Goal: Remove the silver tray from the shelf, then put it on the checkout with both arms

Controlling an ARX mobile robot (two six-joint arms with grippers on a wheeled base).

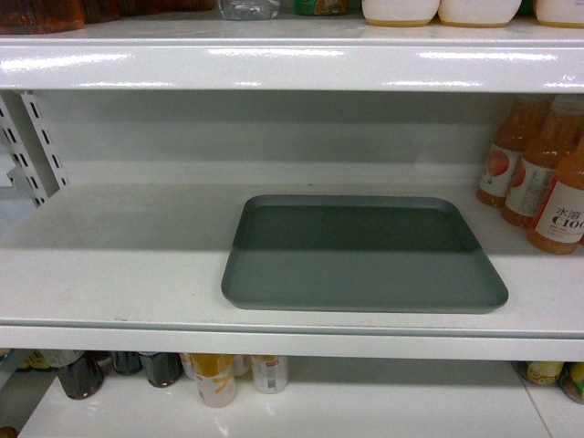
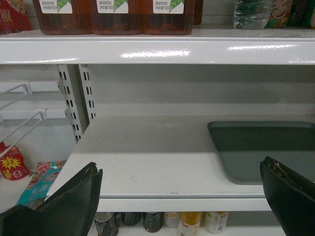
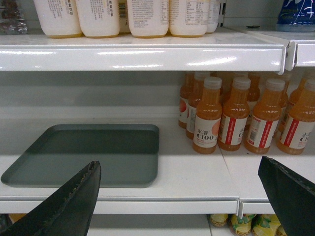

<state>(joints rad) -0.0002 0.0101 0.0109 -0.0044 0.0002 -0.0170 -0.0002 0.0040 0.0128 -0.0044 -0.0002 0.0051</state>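
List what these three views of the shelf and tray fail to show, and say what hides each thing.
- Silver tray: right part cut off by the left wrist frame edge and a finger.
- Checkout: in no view.
- Arms: absent from the head view.
- Orange bottles: cut off by the head view's right edge.

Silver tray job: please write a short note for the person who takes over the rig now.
Left tool: open, empty, in front of the shelf.
Right tool: open, empty, also facing the shelf.
Silver tray: flat on the middle shelf board, beside the orange drink bottles; nothing touches it.
Done: nothing yet.
Left: grasp the tray with both arms, lift it off, place it on the checkout, which is not in view.
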